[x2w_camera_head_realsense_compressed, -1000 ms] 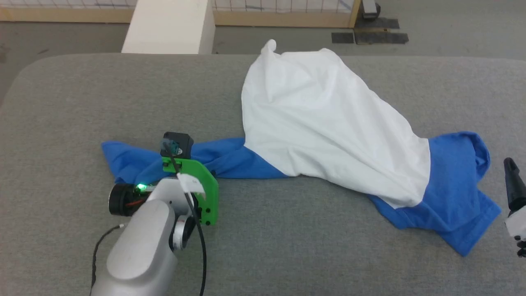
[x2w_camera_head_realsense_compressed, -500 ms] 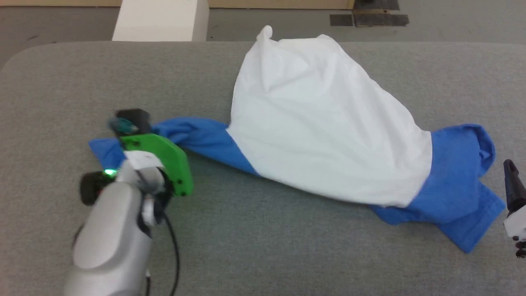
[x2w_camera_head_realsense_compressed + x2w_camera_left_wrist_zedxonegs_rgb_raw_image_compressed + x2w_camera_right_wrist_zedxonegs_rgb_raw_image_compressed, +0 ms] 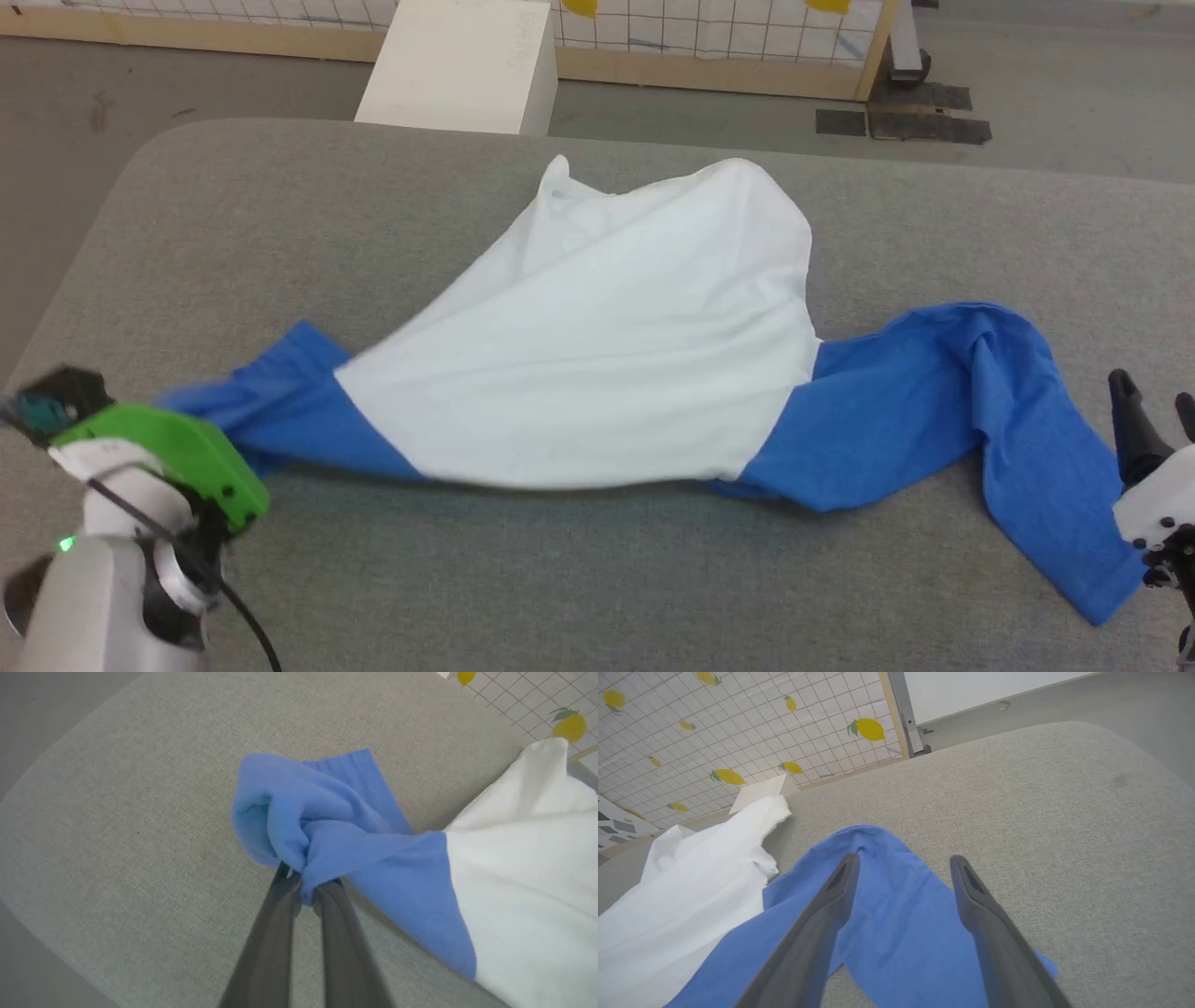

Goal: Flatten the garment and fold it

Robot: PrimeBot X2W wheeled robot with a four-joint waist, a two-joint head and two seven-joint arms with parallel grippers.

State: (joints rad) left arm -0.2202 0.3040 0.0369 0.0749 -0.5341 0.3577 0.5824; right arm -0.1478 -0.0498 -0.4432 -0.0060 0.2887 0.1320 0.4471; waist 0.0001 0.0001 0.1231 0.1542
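Lower left of the head view: left gripper (image 3: 306,882) pressed together on the bunched blue sleeve end (image 3: 299,826). Garment (image 3: 597,373) lies across mid-frame on the grey table (image 3: 560,588), long axis left to right, white body bulging toward the top. Lower right: right gripper (image 3: 904,858) spread wide, holding nothing, at the free sleeve (image 3: 1027,448). That sleeve lies just left of it, so in my judgement it falls to the right arm.

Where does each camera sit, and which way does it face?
Head view: from the head, down at the garment on the grey table; left forearm lower left.
Left wrist view: along the left end effector, shut on a blue sleeve.
Right wrist view: along the open right end effector, toward the other sleeve.
All share the garment.
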